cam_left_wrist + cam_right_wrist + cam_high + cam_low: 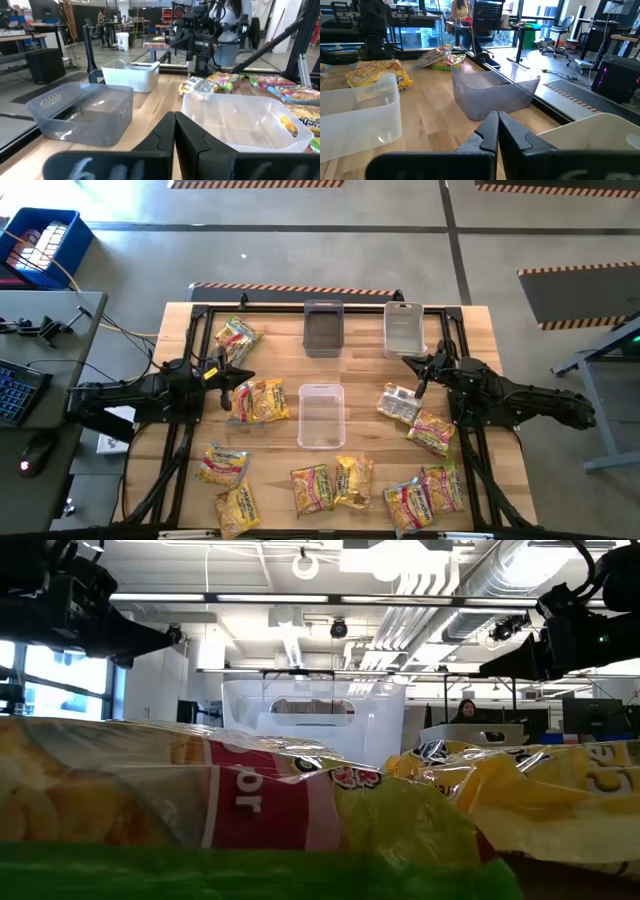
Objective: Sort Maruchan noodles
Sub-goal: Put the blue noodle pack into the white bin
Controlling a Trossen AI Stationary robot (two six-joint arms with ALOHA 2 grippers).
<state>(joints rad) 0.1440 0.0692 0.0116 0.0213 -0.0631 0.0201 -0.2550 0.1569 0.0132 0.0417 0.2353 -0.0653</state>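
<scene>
Several Maruchan noodles packets lie flat on the wooden table (190, 480). One yellow packet (260, 400) and another (237, 337) lie at the left. A silvery packet (398, 402) and a yellow one (431, 430) lie at the right. More packets (312, 488) lie along the near edge. My left gripper (240, 375) (175, 125) hangs shut above the left side, level, holding nothing. My right gripper (412, 362) (498, 125) hangs shut above the right side, also holding nothing.
A clear bin (321, 415) stands at the table's middle. A grey bin (323, 327) and a clear bin (403, 327) stand side by side at the far edge. All three hold nothing. A desk with a keyboard (15, 390) stands left of the table.
</scene>
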